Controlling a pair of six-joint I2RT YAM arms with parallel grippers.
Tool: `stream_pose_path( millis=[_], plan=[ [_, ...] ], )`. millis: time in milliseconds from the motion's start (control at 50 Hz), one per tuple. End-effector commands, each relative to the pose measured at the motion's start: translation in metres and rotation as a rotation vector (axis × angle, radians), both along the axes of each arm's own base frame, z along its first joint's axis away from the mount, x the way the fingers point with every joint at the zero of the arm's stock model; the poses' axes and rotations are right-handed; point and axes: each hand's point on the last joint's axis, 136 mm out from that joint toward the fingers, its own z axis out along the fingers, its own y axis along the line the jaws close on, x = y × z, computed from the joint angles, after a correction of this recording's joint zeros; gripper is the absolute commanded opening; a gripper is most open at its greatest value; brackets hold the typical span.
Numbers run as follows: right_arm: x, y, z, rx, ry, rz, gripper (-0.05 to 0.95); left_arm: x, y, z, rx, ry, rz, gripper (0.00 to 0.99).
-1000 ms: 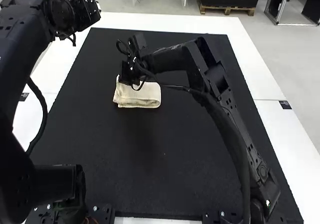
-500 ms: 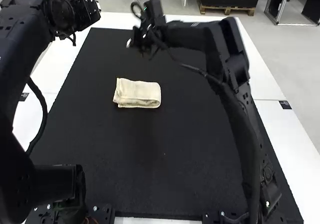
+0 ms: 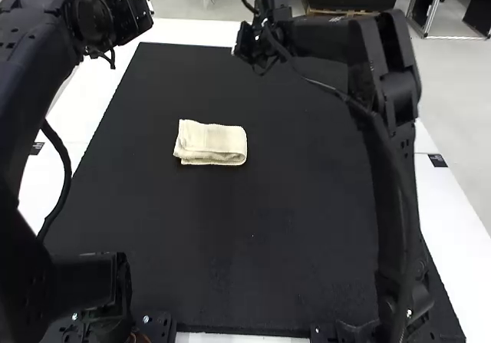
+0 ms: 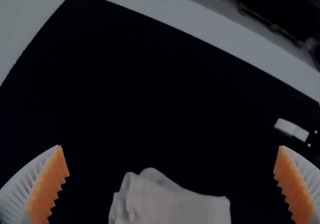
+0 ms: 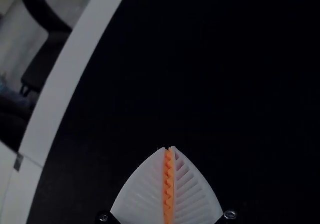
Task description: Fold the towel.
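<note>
The right pincer (image 3: 247, 45) has moved from the towel (image 3: 212, 142) toward the mat's far edge and rightward; its fingers are together, nothing between them. The left pincer (image 3: 136, 11) keeps its place at the far left, fingers apart. The towel lies unchanged, folded in layers on the black mat (image 3: 253, 235).

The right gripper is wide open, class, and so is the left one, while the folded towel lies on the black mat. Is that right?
Not quite: the right gripper is shut, its fingers meeting, as the right wrist view shows. The left gripper is indeed wide open, and the folded towel does lie on the black mat.
</note>
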Motion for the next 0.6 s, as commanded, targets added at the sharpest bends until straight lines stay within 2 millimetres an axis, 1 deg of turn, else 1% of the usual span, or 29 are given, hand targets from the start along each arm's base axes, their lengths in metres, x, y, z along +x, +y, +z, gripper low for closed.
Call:
stream_pose_path(
  millis=[0, 60, 140, 300, 480, 580],
  plan=[
    [0.009, -0.041, 0.054, 0.014, -0.1, -0.077, -0.02, -0.005, 0.002, 0.021, 0.003, -0.06, 0.008, 0.972],
    [0.012, -0.059, 0.061, 0.009, -0.114, -0.109, -0.02, -0.005, 0.002, 0.023, 0.005, -0.068, 0.008, 0.972],
    [0.013, -0.078, 0.068, -0.005, -0.131, -0.141, -0.02, -0.006, 0.004, 0.023, 0.006, -0.069, 0.015, 0.972],
    [0.014, -0.129, 0.082, -0.016, -0.152, -0.235, -0.02, -0.008, 0.006, 0.029, 0.009, -0.092, 0.023, 0.972],
    [0.007, -0.195, 0.096, -0.036, -0.179, -0.359, -0.02, -0.011, 0.009, 0.033, 0.012, -0.108, 0.041, 0.972],
    [-0.004, -0.229, 0.1, -0.033, -0.185, -0.42, -0.02, -0.014, 0.01, 0.037, 0.013, -0.124, 0.051, 0.972]
  ],
)
